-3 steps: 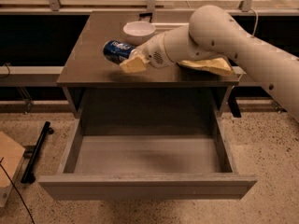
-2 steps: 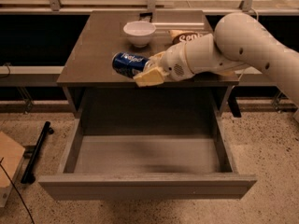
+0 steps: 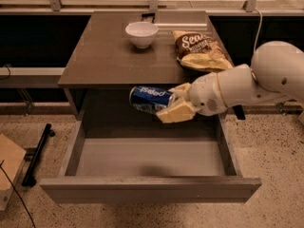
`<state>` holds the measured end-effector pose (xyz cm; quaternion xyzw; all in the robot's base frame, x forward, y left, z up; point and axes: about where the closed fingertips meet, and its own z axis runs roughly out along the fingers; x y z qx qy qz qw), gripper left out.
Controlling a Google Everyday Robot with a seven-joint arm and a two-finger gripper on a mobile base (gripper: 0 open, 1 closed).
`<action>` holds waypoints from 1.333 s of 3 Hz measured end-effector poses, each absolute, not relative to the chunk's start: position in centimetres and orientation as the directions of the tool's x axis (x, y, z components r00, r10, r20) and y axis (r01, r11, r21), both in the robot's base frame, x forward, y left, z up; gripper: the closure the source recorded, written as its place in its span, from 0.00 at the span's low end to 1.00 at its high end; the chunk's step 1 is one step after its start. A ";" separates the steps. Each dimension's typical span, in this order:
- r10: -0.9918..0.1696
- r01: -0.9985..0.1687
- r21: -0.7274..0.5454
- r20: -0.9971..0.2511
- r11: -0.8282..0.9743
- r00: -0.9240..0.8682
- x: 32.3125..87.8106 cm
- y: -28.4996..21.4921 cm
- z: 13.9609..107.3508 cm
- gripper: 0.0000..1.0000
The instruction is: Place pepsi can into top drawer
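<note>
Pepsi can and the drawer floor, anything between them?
Nothing in the camera view: the hand holds the blue aluminium pepsi can above the bare floor of the wide grey top drawer.

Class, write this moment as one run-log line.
tool: over open top drawer, shut on pepsi can | pepsi can: sideways, not released | bowl, chip bag: on table

The arm (image 3: 247,84) is being shown as a chain of smooth, glossy white shells. A large bulbous housing (image 3: 280,68) at the right edge is being followed by a thick cylindrical link, which is being separated from the rounded wrist (image 3: 206,99) by a thin dark seam. A small greyish spot is being seen on the wrist shell. The gripper (image 3: 167,103), located over the top drawer (image 3: 142,189), is being presented with two blocky, wedge-shaped fingers (image 3: 175,113) of pale cream colour.
</note>
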<state>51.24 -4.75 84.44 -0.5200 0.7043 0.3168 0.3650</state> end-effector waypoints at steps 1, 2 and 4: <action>-0.499 -0.957 0.142 -0.828 0.255 -0.256 48.2 -5.3 81.2 1.00; -0.473 -0.939 0.205 -0.822 0.275 -0.318 46.9 -5.6 78.2 1.00; -0.417 -0.882 0.304 -0.794 0.359 -0.443 46.6 -5.8 72.5 1.00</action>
